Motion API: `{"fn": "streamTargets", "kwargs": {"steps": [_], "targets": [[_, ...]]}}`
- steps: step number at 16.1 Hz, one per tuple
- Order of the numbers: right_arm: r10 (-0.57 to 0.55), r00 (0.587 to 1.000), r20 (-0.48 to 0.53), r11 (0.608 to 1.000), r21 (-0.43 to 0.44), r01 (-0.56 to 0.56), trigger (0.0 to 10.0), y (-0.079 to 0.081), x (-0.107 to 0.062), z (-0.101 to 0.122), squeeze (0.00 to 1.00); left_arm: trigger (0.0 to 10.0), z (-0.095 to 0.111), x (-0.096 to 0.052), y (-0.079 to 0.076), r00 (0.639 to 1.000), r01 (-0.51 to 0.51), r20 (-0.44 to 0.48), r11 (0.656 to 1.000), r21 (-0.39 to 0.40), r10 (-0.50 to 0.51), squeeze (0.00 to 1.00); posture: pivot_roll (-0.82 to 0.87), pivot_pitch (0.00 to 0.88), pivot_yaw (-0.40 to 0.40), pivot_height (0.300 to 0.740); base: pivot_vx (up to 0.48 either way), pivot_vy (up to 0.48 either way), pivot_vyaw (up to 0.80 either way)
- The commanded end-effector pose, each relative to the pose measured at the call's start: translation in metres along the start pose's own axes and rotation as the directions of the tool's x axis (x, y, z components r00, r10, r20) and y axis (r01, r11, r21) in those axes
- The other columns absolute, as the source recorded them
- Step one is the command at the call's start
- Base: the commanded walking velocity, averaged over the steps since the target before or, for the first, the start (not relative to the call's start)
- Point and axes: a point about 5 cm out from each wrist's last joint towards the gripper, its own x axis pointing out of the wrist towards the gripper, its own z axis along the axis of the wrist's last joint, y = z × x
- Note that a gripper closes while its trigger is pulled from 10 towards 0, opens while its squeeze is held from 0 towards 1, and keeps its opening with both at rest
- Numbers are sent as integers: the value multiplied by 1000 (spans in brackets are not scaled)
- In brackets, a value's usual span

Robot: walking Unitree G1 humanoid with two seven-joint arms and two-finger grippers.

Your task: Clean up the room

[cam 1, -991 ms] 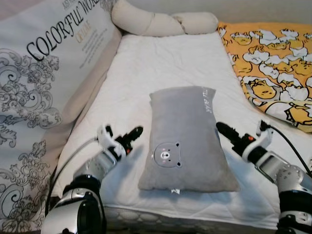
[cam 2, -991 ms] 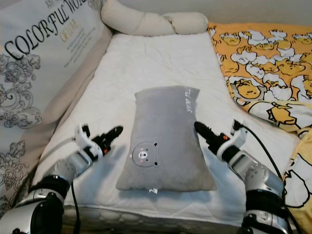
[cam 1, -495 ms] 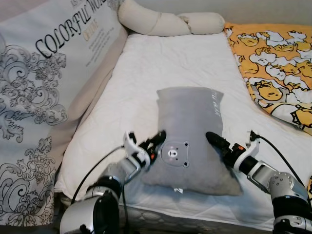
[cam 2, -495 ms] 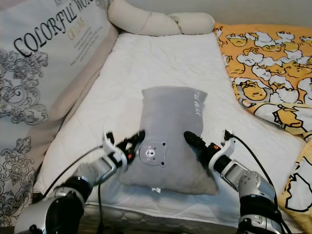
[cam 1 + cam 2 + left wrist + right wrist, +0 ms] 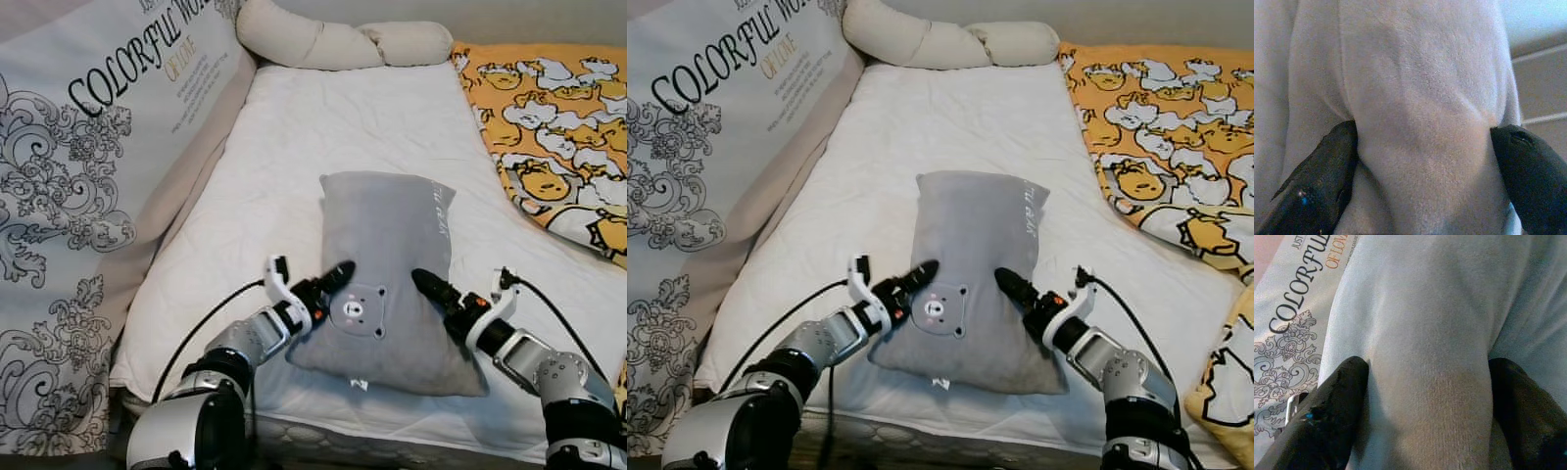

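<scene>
A grey pillow (image 5: 387, 235) with a small bear face lies on the white mattress (image 5: 323, 127), its near end toward me. My left gripper (image 5: 333, 277) presses into the pillow's near left side beside the bear face. My right gripper (image 5: 426, 286) presses into its near right side. In the left wrist view a thick fold of grey pillow (image 5: 1420, 122) bulges between the two black fingers (image 5: 1317, 186). The right wrist view shows the same: pillow (image 5: 1425, 362) held between the fingers (image 5: 1327, 416). Each gripper is shut on the pillow.
A big white cushion (image 5: 88, 147) printed with black lettering and scrolls leans along the left side. A beige knotted bolster (image 5: 333, 44) lies at the far end. A yellow duck-print blanket (image 5: 558, 117) covers the right. The mattress's front edge (image 5: 392, 431) is just below my arms.
Both grippers moved inward from beside the pillow and closed on its near sides. The pillow's near end is about as wide as before. The camera has shifted slightly.
</scene>
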Motion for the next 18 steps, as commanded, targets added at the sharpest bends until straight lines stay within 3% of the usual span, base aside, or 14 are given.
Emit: {"fn": "streamTargets", "kwargs": {"steps": [1,2,9,18], "targets": [[40,998,-40,999,38,-39,0,3,6,-13,0,2235,-12,5,-3,997,6,-82,997,74,1,0,-121,0,83,740,0,0,0],[41,998,-39,998,39,-39,0,3,7,-14,0,0,-13,5,-2,997,5,-83,997,74,2,0,-121,0,84,740,0,0,0],[62,998,-31,998,25,-61,0,3,8,-20,0,0,-7,7,-7,998,35,-57,994,104,-29,0,-118,0,90,740,0,0,0],[91,996,-21,996,12,-91,0,7,16,-28,0,0,-16,12,-11,996,49,-78,991,128,-39,0,-115,0,106,740,0,0,0]]}}
